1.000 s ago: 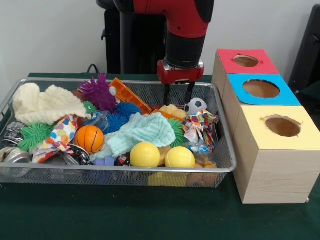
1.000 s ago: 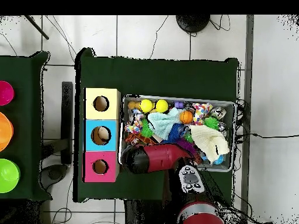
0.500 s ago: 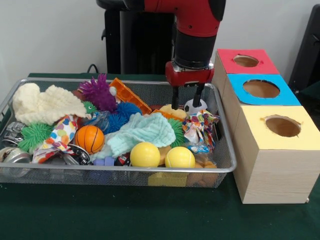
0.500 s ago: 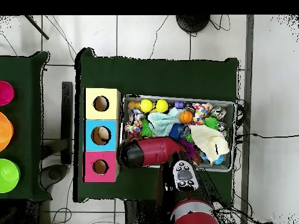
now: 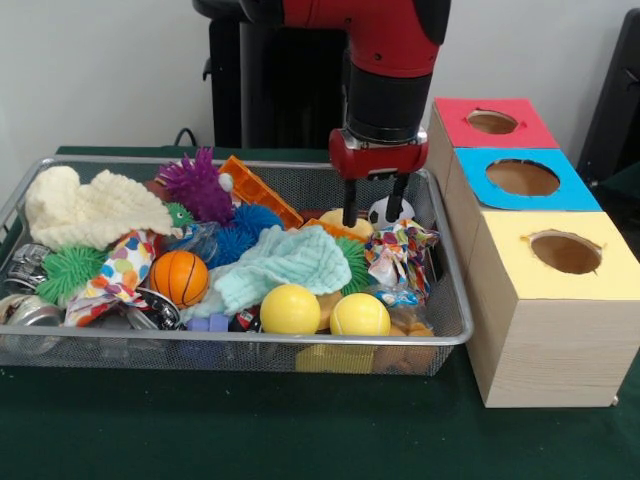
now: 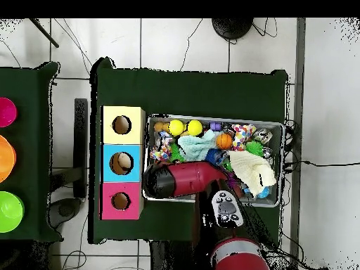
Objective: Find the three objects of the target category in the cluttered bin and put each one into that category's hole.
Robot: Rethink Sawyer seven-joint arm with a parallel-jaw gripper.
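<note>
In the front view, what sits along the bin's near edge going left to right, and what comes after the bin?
Orange basketball → left yellow ball → right yellow ball → bin right rim → yellow-topped box.

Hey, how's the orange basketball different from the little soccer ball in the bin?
The basketball is orange with dark seam lines; the soccer ball is white with black patches. The basketball looks larger. It lies toward the bin's front left, away from the arm, while the soccer ball sits at the back right, behind the open gripper's right finger. Both are round toy balls.
</note>
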